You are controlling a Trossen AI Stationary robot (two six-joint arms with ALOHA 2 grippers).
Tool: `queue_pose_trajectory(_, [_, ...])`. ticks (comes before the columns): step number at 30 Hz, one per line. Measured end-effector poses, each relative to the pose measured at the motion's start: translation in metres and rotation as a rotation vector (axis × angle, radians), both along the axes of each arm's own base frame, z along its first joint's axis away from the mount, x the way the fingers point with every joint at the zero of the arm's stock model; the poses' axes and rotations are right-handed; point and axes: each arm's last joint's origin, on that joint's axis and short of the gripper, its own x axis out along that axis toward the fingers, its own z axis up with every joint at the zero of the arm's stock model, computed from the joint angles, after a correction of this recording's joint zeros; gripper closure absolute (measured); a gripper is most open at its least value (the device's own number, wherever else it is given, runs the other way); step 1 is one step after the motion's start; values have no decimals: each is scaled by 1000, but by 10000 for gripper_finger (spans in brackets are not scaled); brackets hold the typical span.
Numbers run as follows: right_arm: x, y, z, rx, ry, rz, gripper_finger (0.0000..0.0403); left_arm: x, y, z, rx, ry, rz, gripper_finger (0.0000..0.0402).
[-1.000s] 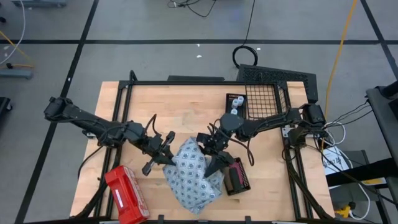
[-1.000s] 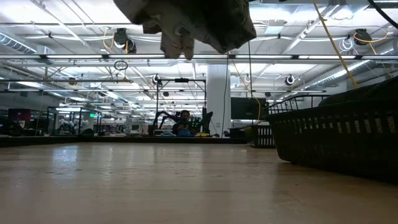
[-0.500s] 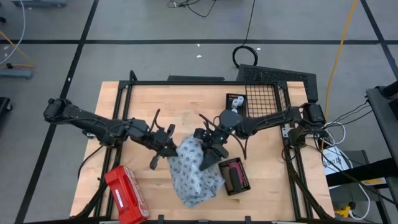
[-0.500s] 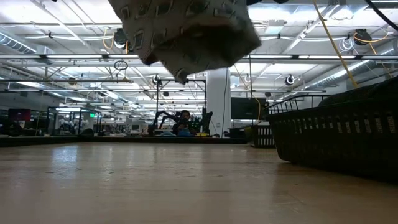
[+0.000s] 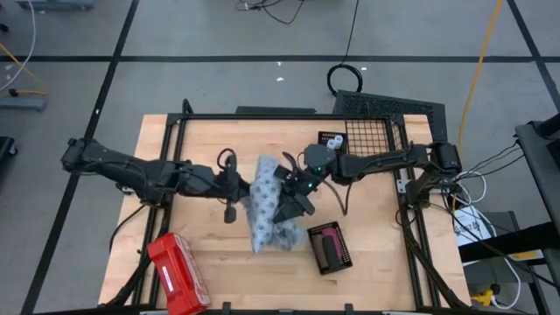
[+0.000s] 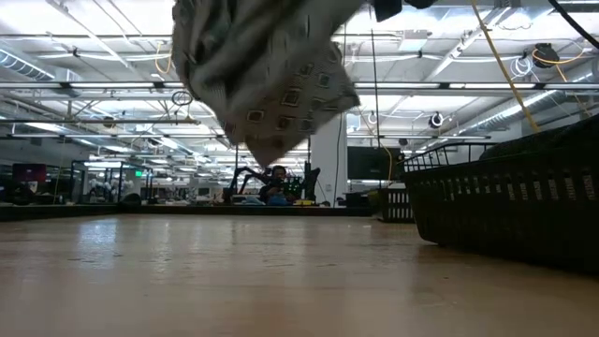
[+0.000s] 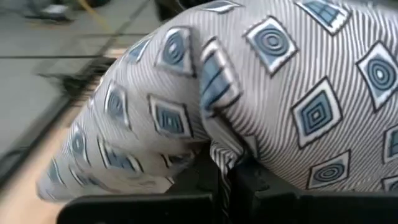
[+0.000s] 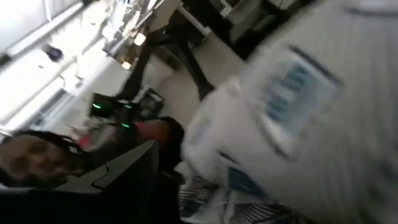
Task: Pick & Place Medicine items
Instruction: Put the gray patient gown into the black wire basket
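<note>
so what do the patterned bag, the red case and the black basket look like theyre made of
The patterned bag looks like soft woven cloth: it drapes and creases, with printed blue diamonds on fine stripes. The red case seems to be hard moulded plastic, slightly glossy, though that is less sure. The black basket looks like coated wire mesh: an open grid with the table showing through.

no readable text, labels or numbers anywhere
</note>
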Motion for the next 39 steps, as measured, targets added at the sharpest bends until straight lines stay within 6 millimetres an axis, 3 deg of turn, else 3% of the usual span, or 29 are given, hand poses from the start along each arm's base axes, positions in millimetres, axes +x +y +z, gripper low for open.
queue_pose_trajectory(6, [-12,-13,8,-183,-78,-30,78,-5,-7,35,128,-5,30,394])
queue_pose_trajectory(12, [-39,-27,32,-275,-106,-88,78,-18,-18,70,209,5,24,394])
queue_pose_trajectory(18, [-77,-36,56,-536,-96,-345,78,-32,-27,97,333,-4,46,394])
queue_pose_trajectory(22, [-94,-33,62,-663,-151,-544,78,-39,-29,104,467,15,114,394])
queue_pose_trajectory(26, [-103,-28,51,-780,-254,-698,78,-37,-33,99,625,72,116,394])
queue_pose_trajectory(30, [-105,-30,21,-820,-265,-844,78,-22,-43,87,789,148,38,394])
queue_pose_trajectory(33, [-108,-29,1,-801,-340,-869,78,-14,-48,79,857,189,5,394])
queue_pose_trajectory(39, [-120,-23,-17,-779,-616,-771,81,-2,-57,64,922,252,-101,394])
